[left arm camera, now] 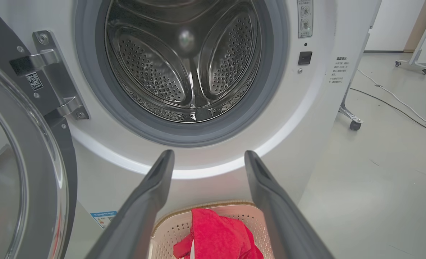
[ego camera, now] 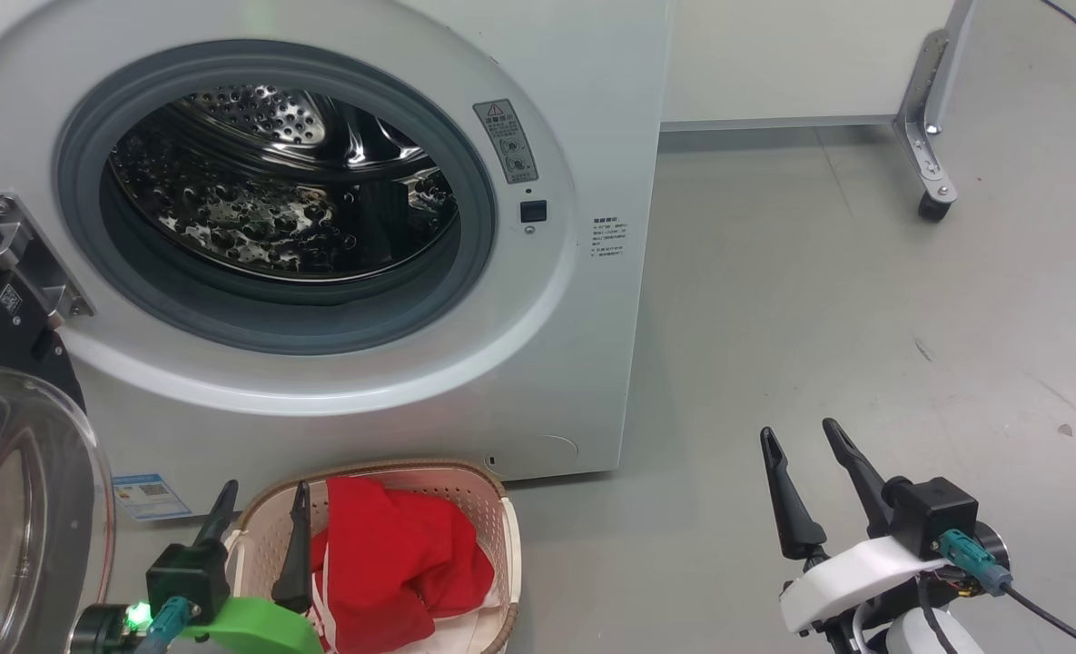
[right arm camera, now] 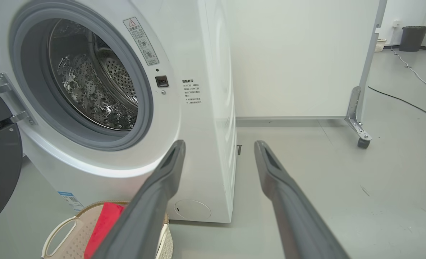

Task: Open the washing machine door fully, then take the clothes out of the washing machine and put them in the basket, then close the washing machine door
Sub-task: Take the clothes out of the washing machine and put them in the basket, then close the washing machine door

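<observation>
The white washing machine (ego camera: 592, 91) stands with its steel drum (ego camera: 274, 182) bare inside. Its washing machine door (ego camera: 20, 509) is swung wide to the left, black ring and glass bowl toward me. The red clothes (ego camera: 392, 554) lie heaped in the cream basket (ego camera: 501, 509) on the floor under the opening. My left gripper (ego camera: 265, 490) is open, hovering over the basket's left end with nothing between its fingers. My right gripper (ego camera: 796, 434) is open and empty over bare floor to the right of the machine. The left wrist view looks into the drum (left arm camera: 184, 64) past the clothes (left arm camera: 216, 237).
A white partition on a metal foot with a caster (ego camera: 932, 204) stands at the back right. Grey floor (ego camera: 864, 318) stretches to the right of the machine. Cables (left arm camera: 396, 100) run across the floor farther right, and a dark bin (right arm camera: 412, 37) stands far off.
</observation>
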Controlling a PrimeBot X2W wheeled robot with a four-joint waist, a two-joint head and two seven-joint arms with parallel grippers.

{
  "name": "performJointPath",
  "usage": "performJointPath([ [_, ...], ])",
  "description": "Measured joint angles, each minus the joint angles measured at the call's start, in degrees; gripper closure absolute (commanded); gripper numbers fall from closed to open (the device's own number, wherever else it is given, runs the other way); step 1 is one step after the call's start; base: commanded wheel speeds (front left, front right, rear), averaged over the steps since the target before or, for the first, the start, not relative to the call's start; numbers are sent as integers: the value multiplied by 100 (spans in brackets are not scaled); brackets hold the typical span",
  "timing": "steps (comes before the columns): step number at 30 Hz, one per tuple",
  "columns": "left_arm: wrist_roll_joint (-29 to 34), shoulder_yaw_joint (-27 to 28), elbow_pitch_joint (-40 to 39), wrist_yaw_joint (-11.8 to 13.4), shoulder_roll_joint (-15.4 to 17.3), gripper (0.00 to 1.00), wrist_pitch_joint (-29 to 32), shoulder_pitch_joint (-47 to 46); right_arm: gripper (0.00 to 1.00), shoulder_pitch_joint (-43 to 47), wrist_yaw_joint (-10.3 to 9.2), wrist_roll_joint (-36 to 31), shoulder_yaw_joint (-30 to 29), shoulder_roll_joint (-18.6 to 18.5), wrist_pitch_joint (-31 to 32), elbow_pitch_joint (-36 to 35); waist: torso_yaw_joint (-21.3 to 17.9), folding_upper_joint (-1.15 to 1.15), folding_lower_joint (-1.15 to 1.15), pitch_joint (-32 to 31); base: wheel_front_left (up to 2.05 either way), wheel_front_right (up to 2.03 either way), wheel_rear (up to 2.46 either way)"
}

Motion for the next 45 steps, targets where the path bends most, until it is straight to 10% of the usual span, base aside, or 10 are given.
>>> performJointPath([
  [45,96,-175,-1237,298,8,0,612,624,0,90,1,-44,-60,5,0,-163,76,0,0,41,-14,14,0],
])
